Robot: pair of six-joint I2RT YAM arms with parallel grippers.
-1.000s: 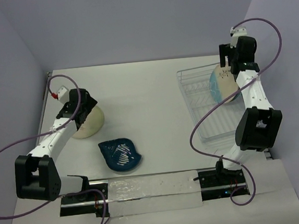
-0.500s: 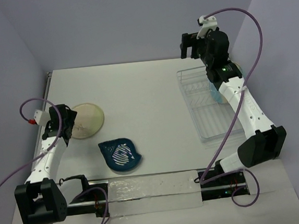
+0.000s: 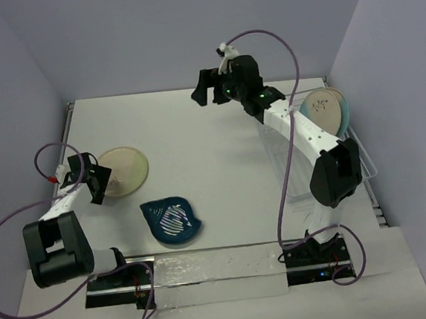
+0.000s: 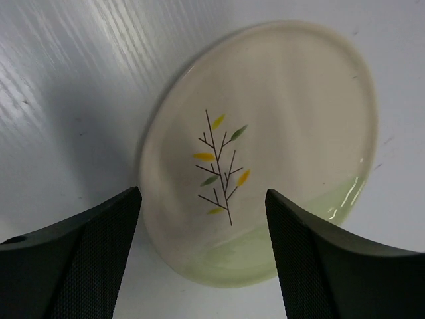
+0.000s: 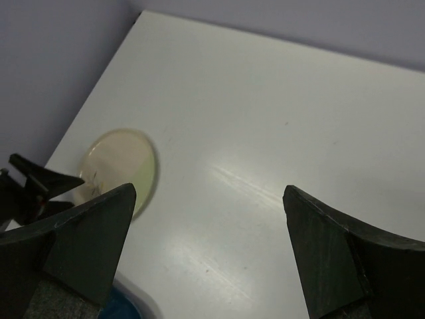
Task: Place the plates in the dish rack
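A cream plate with a dark sprig and a pale green band lies flat at the table's left; it also shows in the left wrist view and the right wrist view. My left gripper is open and empty, low at the plate's left rim, which lies between its fingers. A dark teal leaf dish lies in front of the plate. A cream-and-light-blue plate stands on edge at the far end of the wire dish rack. My right gripper is open and empty, high over the back middle.
Walls close the left, back and right sides. The right arm stretches from its base across the rack, hiding much of it. In the right wrist view, the left gripper and a corner of the teal dish show below.
My right gripper left the blue plate at the rack and swung left over the back middle. The cream plate stayed flat, and my left gripper drew back to its left rim.
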